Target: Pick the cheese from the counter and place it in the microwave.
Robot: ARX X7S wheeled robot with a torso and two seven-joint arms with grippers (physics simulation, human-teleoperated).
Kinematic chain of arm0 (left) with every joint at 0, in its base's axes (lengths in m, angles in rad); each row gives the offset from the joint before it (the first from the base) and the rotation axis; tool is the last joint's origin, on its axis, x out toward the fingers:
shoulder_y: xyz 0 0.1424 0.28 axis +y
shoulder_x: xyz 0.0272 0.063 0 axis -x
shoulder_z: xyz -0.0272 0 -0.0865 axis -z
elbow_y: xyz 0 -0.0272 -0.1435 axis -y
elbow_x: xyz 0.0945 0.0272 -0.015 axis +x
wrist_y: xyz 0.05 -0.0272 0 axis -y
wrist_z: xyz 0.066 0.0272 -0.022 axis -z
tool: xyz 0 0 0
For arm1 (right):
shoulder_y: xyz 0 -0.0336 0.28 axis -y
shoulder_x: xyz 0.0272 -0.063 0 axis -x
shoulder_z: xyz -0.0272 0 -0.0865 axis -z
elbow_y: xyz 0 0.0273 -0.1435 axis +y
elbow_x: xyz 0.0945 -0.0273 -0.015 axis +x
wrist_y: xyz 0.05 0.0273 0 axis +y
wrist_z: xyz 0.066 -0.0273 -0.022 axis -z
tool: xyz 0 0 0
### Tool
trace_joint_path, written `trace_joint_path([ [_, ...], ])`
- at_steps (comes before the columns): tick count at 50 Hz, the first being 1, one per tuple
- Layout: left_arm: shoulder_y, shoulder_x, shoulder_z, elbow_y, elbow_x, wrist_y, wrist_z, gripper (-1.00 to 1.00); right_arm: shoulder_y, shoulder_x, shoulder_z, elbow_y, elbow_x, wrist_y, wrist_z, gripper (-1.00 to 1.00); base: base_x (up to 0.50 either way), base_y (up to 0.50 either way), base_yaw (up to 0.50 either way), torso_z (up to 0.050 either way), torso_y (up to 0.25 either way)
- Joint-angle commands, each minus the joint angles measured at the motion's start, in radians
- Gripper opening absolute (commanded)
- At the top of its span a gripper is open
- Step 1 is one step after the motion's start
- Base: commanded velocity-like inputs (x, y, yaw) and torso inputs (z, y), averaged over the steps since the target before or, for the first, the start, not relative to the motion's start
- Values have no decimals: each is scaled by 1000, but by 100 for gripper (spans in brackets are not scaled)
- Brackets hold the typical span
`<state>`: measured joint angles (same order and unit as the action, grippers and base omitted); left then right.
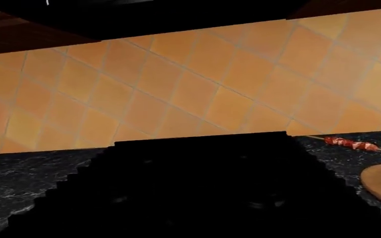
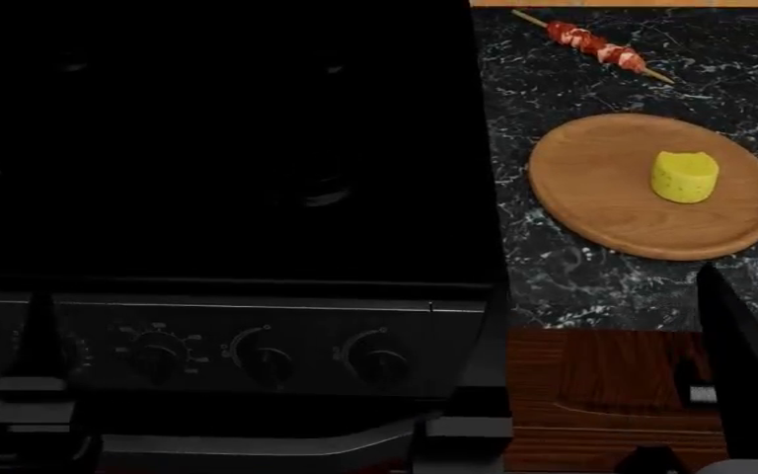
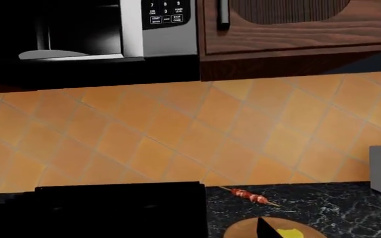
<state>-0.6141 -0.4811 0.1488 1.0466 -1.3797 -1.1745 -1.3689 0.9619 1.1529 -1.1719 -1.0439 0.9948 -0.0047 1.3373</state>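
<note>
**Pale-yellow cheese on the board, reach not yet begun**

Pale-yellow rounded cheese chunk with a notched top [image 2: 685, 177] sits upright on the round wooden board [image 2: 603, 188], toward the board's right half, untouched. Board lies on the black marble-look counter with thin white veins [image 2: 576, 286], just right of the matte-black stove top [image 2: 221, 138]. Red meat skewer on a thin stick [image 2: 596, 45] lies farther back on the same counter, apart from the board.

A dark slab of the right arm [image 2: 748, 365] shows at the lower right of the head view, well short of the cheese. Cannot tell how wide either pincer stands or whether anything is held; dark fingertips visible low in the head view, left gripper partly in view at the lower left.

Judged best for the step in hand: bring the right arm forward over the board, spread the fingers wider than the chunk, descend straight down and close on its rounded sides below the notch. Keep clear of the board rim to avoid dragging it. Once lifted, raise high before swinging left toward the silver-fronted microwave with its open dark cavity [image 3: 78, 34], mounted above the stove beside a dark wooden cabinet [image 3: 289, 25].

Count: one cheese, one board, one skewer, one microwave, three round stove knobs [image 2: 264, 357] visible on the front panel.
</note>
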Motion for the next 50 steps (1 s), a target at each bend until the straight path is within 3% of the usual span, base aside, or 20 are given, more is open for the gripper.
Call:
trace_joint_path([
  [1, -25, -69, 54, -1, -60, 136, -27, 100, 252, 20, -288, 2, -43, -114, 59, 100, 0, 0, 0, 0, 0],
  [12, -59, -152, 193, -2, -42, 270, -55, 100, 363, 34, -424, -2, -75, -166, 82, 100, 219, 0, 0, 0, 0],
  [35, -55, -197, 250, -3, -3, 344, -45, 100, 423, 35, -535, 0, -116, -211, 109, 100, 335, 0, 0, 0, 0],
  [50, -79, -236, 322, -7, 14, 413, -56, 100, 447, 39, -570, 6, -121, -238, 110, 100, 335, -198, 0, 0, 1],
])
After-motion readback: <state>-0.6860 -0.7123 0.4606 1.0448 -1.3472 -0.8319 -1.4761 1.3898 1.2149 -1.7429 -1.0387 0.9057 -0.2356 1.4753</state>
